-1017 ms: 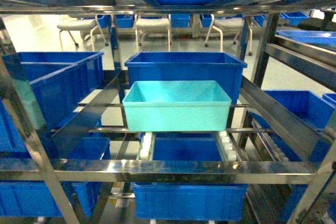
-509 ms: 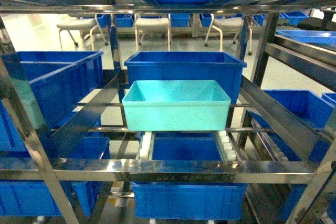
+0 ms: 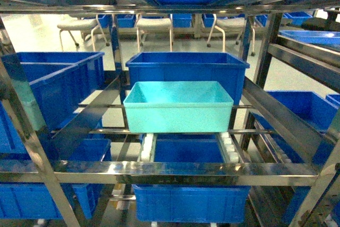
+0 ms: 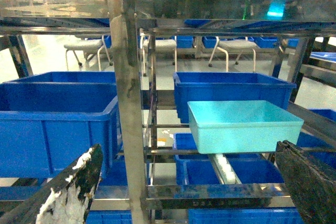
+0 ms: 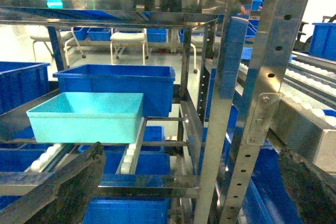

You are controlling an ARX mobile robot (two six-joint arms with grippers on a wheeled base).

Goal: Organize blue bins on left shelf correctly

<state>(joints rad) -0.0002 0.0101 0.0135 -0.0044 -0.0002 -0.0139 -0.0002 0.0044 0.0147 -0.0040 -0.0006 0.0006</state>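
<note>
The turquoise blue bin sits on the white roller rails of the left shelf, on its middle level, right in front of a darker royal-blue bin. The turquoise bin appears empty. Neither gripper shows in the head view. My left gripper is open, short of the shelf's front post, with nothing between its fingers. My right gripper is also open and holds nothing; the turquoise bin lies up and to its left beyond the front beam.
Royal-blue bins fill the left bay, the level below and the right rack. A perforated steel post stands close ahead of the right gripper. White chairs stand on the floor behind the racks.
</note>
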